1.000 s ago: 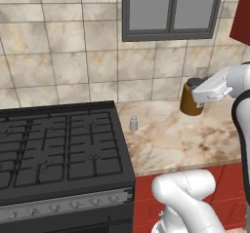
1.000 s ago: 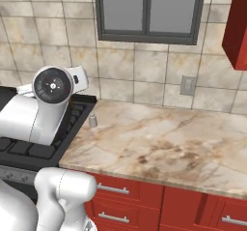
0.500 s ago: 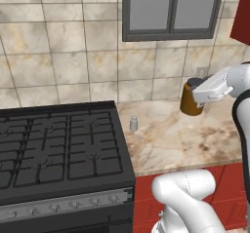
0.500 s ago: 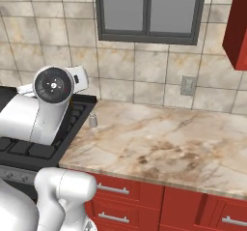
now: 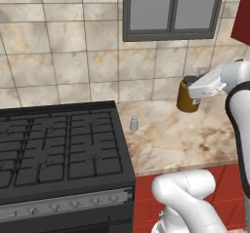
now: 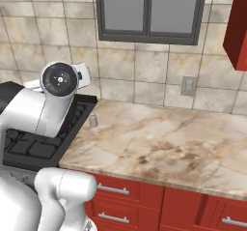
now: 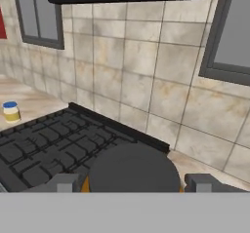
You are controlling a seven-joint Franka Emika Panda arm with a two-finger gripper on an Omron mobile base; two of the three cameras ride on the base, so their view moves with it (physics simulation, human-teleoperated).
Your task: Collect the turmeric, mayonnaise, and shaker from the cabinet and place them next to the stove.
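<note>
I have the turmeric jar (image 5: 186,96) pinched between the gripper's (image 5: 194,91) jaws, carried upright above the marble counter (image 6: 159,145), clear of its surface. Its dark round lid fills the space between the finger pads (image 7: 62,183). The stove (image 5: 53,146) lies well off to the jar's side, so I judge the next move as a sideways carry toward the counter's stove edge. There the small grey metal shaker (image 5: 134,124) already stands. The mayonnaise jar (image 7: 10,112), cream with blue lid, sits on the counter across the stove.
</note>
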